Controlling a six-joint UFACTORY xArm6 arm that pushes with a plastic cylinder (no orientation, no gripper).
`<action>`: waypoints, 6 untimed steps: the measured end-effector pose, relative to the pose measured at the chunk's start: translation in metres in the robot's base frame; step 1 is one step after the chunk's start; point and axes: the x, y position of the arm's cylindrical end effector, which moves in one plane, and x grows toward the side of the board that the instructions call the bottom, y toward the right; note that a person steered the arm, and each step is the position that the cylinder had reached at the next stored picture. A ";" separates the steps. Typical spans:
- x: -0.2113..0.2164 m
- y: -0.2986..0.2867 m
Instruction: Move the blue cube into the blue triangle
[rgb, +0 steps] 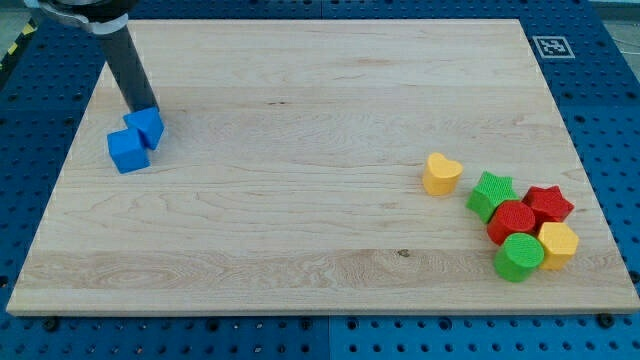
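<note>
Two blue blocks sit touching near the view's left edge of the wooden board. The lower left one is the blue cube (127, 150). The upper right one is the blue triangle (147, 125). My tip (140, 107) is the lower end of a dark rod slanting down from the view's top left. It stands right at the top edge of the blue triangle, touching or nearly touching it, on the side away from the cube.
A cluster lies at the view's lower right: a yellow heart (441, 173), a green star (491, 193), a red star (548, 204), a red round block (513, 219), a yellow block (558, 244), a green cylinder (519, 257). A marker tag (552, 46) sits at the top right.
</note>
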 end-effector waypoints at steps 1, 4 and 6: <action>0.005 0.000; 0.023 -0.054; 0.069 -0.055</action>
